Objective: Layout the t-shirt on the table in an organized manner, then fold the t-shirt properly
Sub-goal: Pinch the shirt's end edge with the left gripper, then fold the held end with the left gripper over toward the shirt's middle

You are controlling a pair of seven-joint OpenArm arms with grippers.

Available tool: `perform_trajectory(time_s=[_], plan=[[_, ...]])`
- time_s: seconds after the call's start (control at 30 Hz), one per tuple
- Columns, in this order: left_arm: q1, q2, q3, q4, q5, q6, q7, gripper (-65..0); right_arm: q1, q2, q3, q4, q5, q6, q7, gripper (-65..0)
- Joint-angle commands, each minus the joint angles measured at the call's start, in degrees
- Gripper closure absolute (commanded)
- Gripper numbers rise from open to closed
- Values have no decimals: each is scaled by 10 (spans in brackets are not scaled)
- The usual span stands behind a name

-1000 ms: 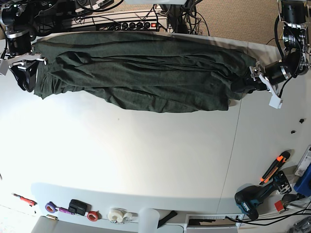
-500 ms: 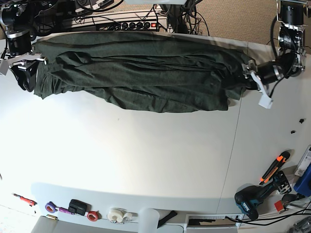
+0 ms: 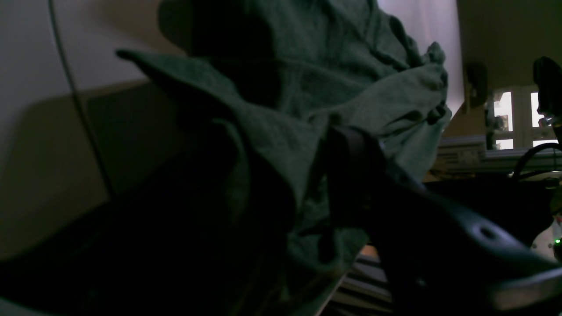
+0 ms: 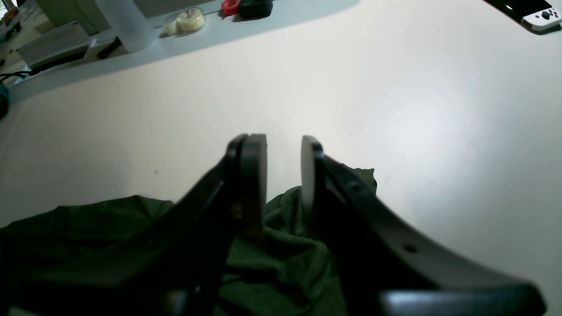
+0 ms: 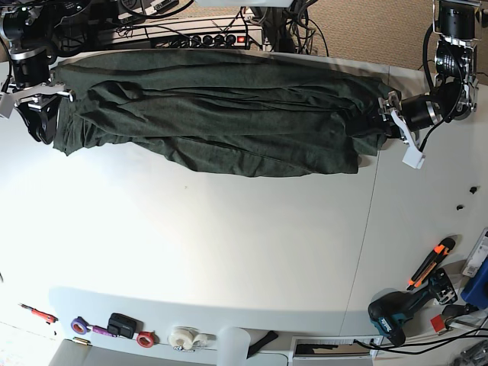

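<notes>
The dark green t-shirt [image 5: 221, 122] lies stretched in long creases across the far part of the white table [image 5: 229, 244]. My left gripper [image 5: 383, 126] sits at the shirt's bunched right end. In the left wrist view the cloth [image 3: 307, 101] hangs in a heap between its wide-apart jaws, and one dark finger [image 3: 373, 188] shows on the right. My right gripper [image 5: 38, 126] hovers over the shirt's left edge. In its own view the right gripper [image 4: 283, 145] has a gap between the pads. The shirt [image 4: 281, 210] lies under and between the fingers, with none pinched at the tips.
A power strip [image 5: 206, 38] and cables run along the far edge. At the near edge lie tape rolls [image 5: 183, 337] and a screwdriver [image 5: 38, 313]. A drill [image 5: 393, 316] and an orange-handled tool [image 5: 431, 263] sit at the near right. A seam [image 5: 370, 229] crosses the table.
My left gripper has pushed left into the shirt's right end, and its jaws have begun to narrow. The right arm and the shirt's left end have not moved.
</notes>
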Motion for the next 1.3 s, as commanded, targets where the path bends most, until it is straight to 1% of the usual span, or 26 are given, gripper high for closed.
perform_trajectory(time_s=[0.0, 0.03, 0.07, 0.1, 0.13, 0.17, 0.27, 0.3, 0.37, 0.43, 0.6, 0.73, 0.87, 1.03, 1.07, 1.13, 1.17, 1.27], plan=[[9, -6, 5, -5, 57, 24, 48, -253, 0, 8, 2, 10, 15, 1, 13, -144], [9, -6, 5, -5, 56, 24, 48, -173, 0, 8, 2, 10, 15, 1, 12, -144], [9, -6, 5, -5, 56, 21, 48, -70, 0, 8, 2, 10, 15, 1, 10, -144], [9, -6, 5, -5, 51, 19, 48, 0, 0, 8, 2, 10, 15, 1, 10, -144], [9, -6, 5, -5, 41, 12, 47, 0, 0, 8, 2, 10, 15, 1, 9, -144], [8, -6, 5, -5, 23, -6, 45, 0, 0, 8, 2, 10, 15, 1, 9, -145], [5, -6, 5, 5, -71, -80, 49, 0, 0, 8, 2, 10, 15, 1, 9, -145], [4, -4, 5, 15, -92, -95, 54, 0, 1, 8, 2, 10, 14, 1, 9, -144], [1, 2, 5, 42, -98, -95, 69, 0, 1, 8, 2, 10, 11, 1, 9, -144], [-1, 16, 5, 79, -98, -95, 74, 0, 1, 8, 2, 10, 0, 1, 9, -144], [-10, 76, 6, 165, -95, -95, 73, 0, 1, 8, 2, 10, -28, 1, 12, -144], [-41, 115, 22, 176, -62, -95, 62, 0, 1, 8, 2, 10, -37, 1, 15, -145], [-63, 140, 94, 176, 15, -95, 17, 0, 1, 8, 2, 10, -45, 1, 19, -144], [-84, 179, 184, 175, 110, -94, -26, 0, 0, 8, 2, 10, -114, 1, 34, -144], [-88, 185, 201, 175, 128, -83, -33, 0, 1, 8, 2, 10, -126, 1, 39, -144], [-96, 196, 232, 175, 165, -74, -49, 0, 1, 8, 2, 10, -144, 0, 48, -144], [-99, 203, 247, 175, 183, -72, -58, 0, 1, 8, 2, 10, -148, -4, 52, -144], [-105, 219, 285, 175, 222, -49, -72, 0, 1, 8, 2, 10, -153, -4, 56, -144]])
